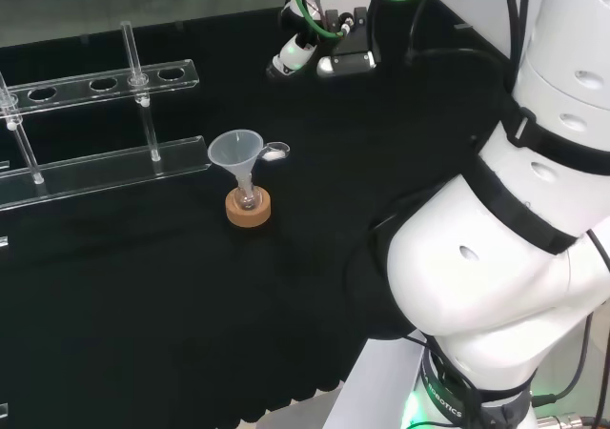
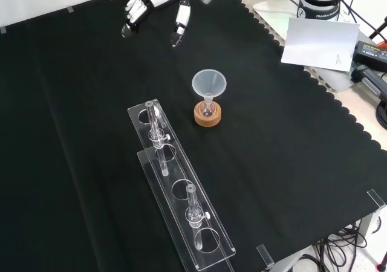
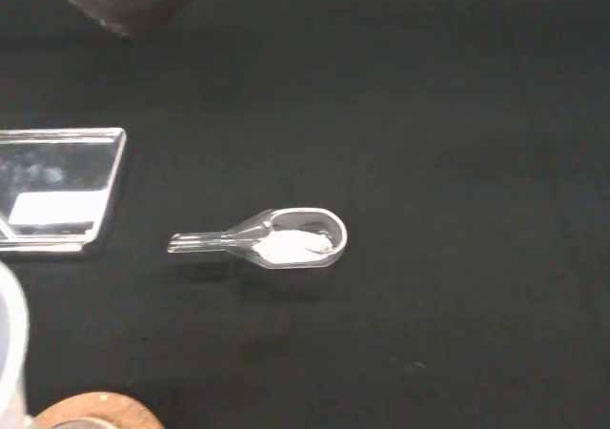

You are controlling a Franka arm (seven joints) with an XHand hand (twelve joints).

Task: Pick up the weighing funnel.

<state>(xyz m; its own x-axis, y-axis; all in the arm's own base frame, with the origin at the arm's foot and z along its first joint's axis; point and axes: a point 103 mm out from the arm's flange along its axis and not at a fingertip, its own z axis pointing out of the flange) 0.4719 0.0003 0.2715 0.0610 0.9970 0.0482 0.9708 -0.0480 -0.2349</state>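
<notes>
The weighing funnel (image 3: 286, 240) is a small clear scoop with a short stem. It lies flat on the black cloth and holds a little white powder. In the head view the weighing funnel (image 1: 276, 150) rests just right of the big funnel (image 1: 236, 151), which stands in a small flask on a cork ring (image 1: 248, 208). My hand (image 1: 324, 52) hovers above the cloth, beyond and to the right of both, open and holding nothing. From the front, the hand (image 2: 157, 3) hangs at the top with its fingers (image 2: 180, 19) pointing down, well behind the funnel (image 2: 209, 83).
A clear plastic test-tube rack (image 2: 175, 187) with a few tubes stands in front of the funnel in the front view, at the left in the head view (image 1: 95, 124). Its end (image 3: 57, 191) shows near the scoop's stem. Paper (image 2: 317, 42) and cables lie off the cloth.
</notes>
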